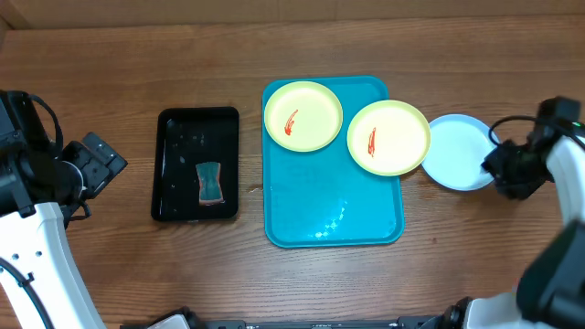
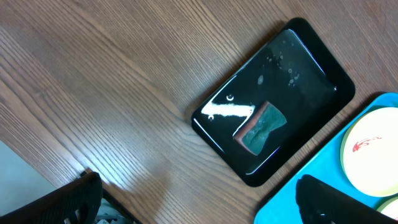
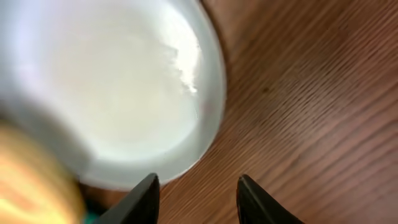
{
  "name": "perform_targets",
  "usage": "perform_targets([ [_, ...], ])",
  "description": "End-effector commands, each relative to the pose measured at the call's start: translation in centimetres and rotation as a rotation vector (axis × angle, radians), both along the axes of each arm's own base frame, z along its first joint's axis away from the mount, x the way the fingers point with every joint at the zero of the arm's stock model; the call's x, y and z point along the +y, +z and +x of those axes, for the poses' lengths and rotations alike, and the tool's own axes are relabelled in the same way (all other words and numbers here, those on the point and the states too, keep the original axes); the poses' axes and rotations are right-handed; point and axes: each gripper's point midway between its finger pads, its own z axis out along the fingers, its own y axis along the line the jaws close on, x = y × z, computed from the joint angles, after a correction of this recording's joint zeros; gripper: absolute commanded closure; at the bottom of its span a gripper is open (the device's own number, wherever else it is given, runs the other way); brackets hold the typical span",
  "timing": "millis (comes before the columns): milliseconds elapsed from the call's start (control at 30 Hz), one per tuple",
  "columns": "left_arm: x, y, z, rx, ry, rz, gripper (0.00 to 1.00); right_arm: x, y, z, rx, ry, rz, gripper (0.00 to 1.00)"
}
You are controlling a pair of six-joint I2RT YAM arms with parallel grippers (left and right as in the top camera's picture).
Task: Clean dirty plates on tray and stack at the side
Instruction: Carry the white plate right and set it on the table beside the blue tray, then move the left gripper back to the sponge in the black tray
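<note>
**Two smeared plates on the tray, and the sponge is on the left arm's side**

Overhead: the turquoise tray [image 1: 334, 215] carries two yellow-green plates, the rear plate [image 1: 303, 116] and the right plate [image 1: 388, 137]. Each has a red smear. The right plate hangs over the tray's rim and covers a bit of the light blue plate [image 1: 460, 153]. That plate lies on the table [image 1: 110, 82] just beside the tray and shows no smear. The right gripper [image 1: 503, 171] is at its outer edge. The sponge [image 1: 210, 181] lies in the black tray [image 1: 196, 119], between the left gripper [image 1: 96, 164] and the turquoise tray. Its long axis points away from the robot. I judge the left arm is the nearer one to fetch it.

Left wrist: the fingers [image 2: 68, 199] are spread wide and hold nothing. The sponge is ahead of them, well apart.

Right wrist: the jaws stand apart and empty, just beside the light blue plate's rim. Whether they touch it, I cannot tell.
</note>
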Motion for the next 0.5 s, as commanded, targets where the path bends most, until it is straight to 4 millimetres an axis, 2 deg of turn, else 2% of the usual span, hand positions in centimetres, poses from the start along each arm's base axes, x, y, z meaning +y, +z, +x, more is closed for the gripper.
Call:
perform_targets([
  [0, 0.0, 0.5, 0.1, -0.019, 0.016, -0.005, 0.0, 2.0, 7.9, 1.4, -0.264, 0.159, -0.031, 0.55],
  [33, 0.0, 0.5, 0.1, -0.019, 0.016, -0.005, 0.0, 2.6, 8.8, 1.2, -0.293, 0.184, -0.029, 0.5],
  [100, -0.3, 0.6, 0.4, -0.041, 0.031, -0.031, 0.0, 3.9, 10.6, 0.9, -0.354, 0.211, -0.005, 0.31],
  [133, -0.4, 0.6, 0.6, -0.051, 0.039, -0.045, 0.0, 4.6, 11.4, 0.6, -0.38, 0.223, 0.015, 0.27],
  [300, -1.2, 1.0, 1.8, -0.112, 0.022, -0.096, 0.0, 8.2, 13.4, -0.5, -0.464, 0.37, 0.152, 0.24],
  [400, -2.5, 1.2, 2.4, -0.142, -0.021, -0.158, 0.0, 9.0, 13.2, -1.3, -0.447, 0.39, 0.193, 0.23],
  [467, -4.4, 1.5, 3.6, -0.18, -0.146, -0.215, 0.03, 9.3, 13.1, -1.8, -0.431, 0.405, 0.202, 0.23],
])
